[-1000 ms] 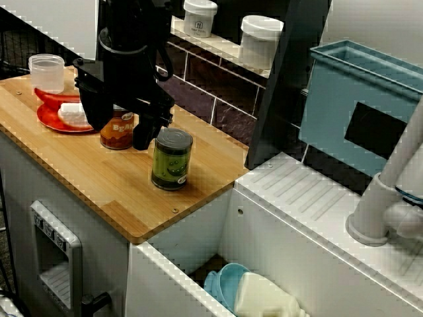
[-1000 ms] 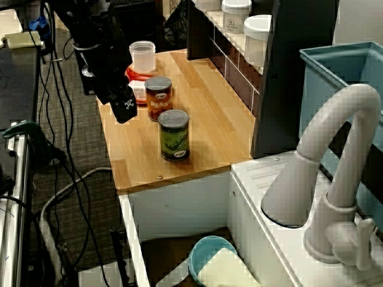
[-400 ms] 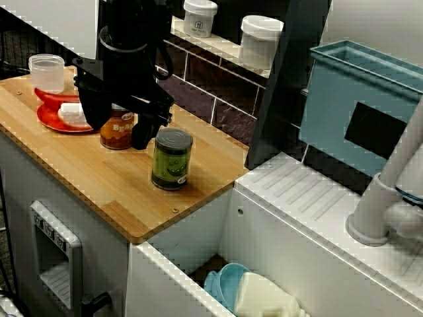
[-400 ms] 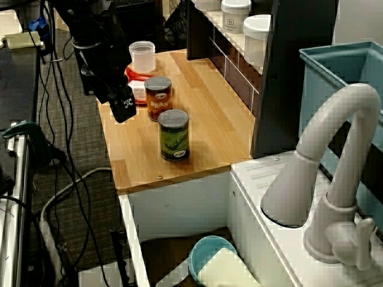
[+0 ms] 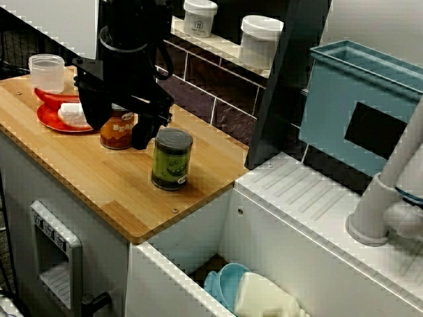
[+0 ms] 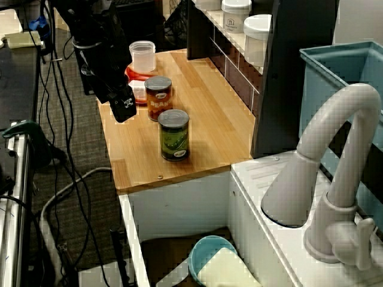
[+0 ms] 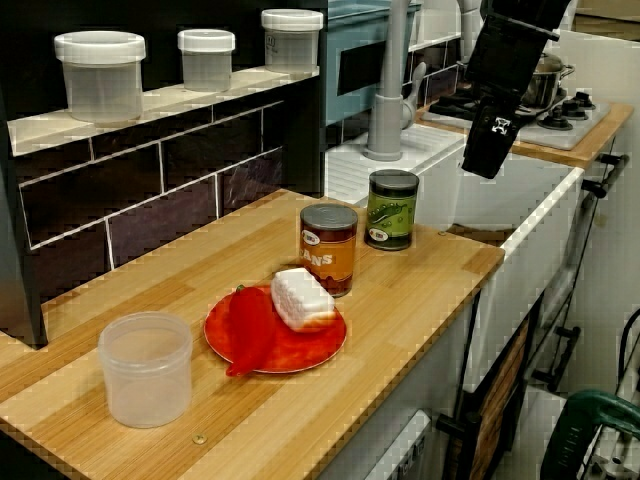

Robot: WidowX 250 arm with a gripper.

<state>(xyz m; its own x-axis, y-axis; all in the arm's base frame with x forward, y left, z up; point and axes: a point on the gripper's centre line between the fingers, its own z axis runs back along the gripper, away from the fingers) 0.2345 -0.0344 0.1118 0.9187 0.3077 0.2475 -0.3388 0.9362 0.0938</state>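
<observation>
End effector [image 6: 124, 109] hangs in the air just off the front edge of the wooden bench [image 7: 425, 290], raised above the bench top and touching nothing. It is black and points downward. No view shows its jaws clearly, so whether they stand wide or narrow cannot be told; nothing is seen held in them.

In the view from over the sink it hangs beside the orange can [image 7: 328, 250], which stands upright near the middle of the bench. The green can [image 7: 392, 208] stands upright just beside the orange one, on the side toward the sink, the two apart. In the view from the front corner the black body overlaps part of the orange can.

On the orange can's other side lies a red plate [image 7: 318, 348] that carries a red pepper [image 7: 245, 330] and a white block [image 7: 302, 298]. A clear plastic cup [image 7: 146, 368] stands past the plate, near the bench's far end.
</observation>
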